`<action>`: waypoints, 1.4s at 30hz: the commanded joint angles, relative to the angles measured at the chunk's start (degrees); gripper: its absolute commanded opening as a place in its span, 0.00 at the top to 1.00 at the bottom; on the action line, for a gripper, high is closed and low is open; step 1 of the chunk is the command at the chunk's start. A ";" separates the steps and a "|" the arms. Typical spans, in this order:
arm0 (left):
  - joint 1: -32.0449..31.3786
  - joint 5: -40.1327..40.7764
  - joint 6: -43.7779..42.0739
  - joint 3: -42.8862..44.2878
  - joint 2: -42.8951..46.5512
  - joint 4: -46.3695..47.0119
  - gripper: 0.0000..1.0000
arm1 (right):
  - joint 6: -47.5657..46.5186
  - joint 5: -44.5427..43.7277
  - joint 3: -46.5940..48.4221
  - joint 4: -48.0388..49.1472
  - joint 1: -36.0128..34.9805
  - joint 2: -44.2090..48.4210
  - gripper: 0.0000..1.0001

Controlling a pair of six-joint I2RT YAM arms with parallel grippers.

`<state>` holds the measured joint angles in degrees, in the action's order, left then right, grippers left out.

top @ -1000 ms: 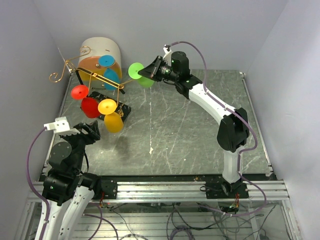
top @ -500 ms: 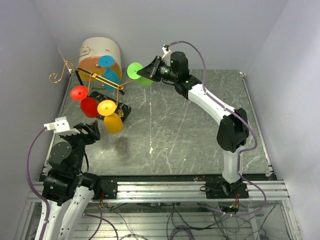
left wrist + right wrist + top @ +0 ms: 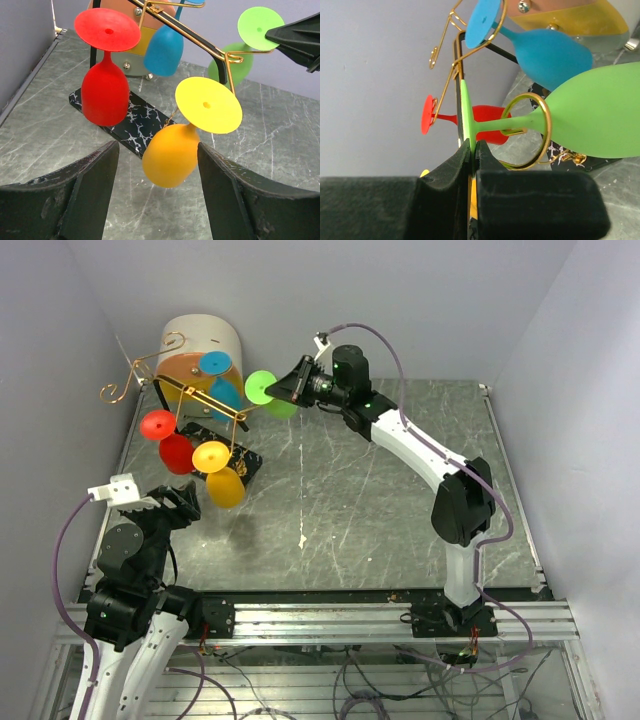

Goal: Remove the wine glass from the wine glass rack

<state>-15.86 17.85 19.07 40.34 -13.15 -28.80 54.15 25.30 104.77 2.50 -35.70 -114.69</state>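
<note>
The gold wire wine glass rack [image 3: 200,395] stands on its black speckled base [image 3: 247,462] at the far left. Red [image 3: 170,438], yellow [image 3: 220,470] and blue [image 3: 218,380] glasses hang from its rails. My right gripper [image 3: 283,388] is shut on the foot disc of the green wine glass [image 3: 261,387]. In the right wrist view the gripper [image 3: 471,150] pinches the disc edge, and the green glass's stem [image 3: 510,122] passes through the rack's gold end loop [image 3: 547,125]. My left gripper [image 3: 157,200] is open and empty, high above the table, facing the yellow glass [image 3: 172,150].
A cream drum with an orange face [image 3: 200,340] stands behind the rack against the back wall. The grey marbled table [image 3: 380,510] is walled at the left, back and right.
My right gripper has moved left with the green glass, bringing it closer to the rack's end. The left arm has not moved.
</note>
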 commanded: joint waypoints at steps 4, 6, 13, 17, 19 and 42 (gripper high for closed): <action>-0.17 0.43 -0.26 1.24 -0.01 0.45 0.25 | 0.75 3.51 7.98 -0.51 -0.70 -3.84 1.00; -0.21 0.44 -0.26 1.24 0.02 0.49 0.25 | 0.78 3.48 9.17 -0.64 -0.68 -4.62 1.00; -0.16 0.43 -0.35 1.24 -0.09 0.50 0.25 | 0.50 3.06 11.80 -1.56 -0.60 -6.88 1.00; -0.15 0.54 -0.26 1.24 -0.03 0.38 0.25 | -0.53 -1.34 7.07 -1.75 -0.39 -3.63 1.00; -0.17 0.48 -0.26 1.24 0.06 0.47 0.25 | -0.64 -2.99 4.13 -0.95 0.15 -1.63 1.00; -0.14 0.17 -0.17 1.24 -0.35 0.56 0.25 | 4.71 -0.77 -7.15 6.14 3.88 5.71 1.00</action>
<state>-15.86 17.85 19.07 40.32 -13.15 -28.82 58.04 22.26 98.45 6.59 -32.12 -111.26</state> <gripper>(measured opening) 0.747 0.022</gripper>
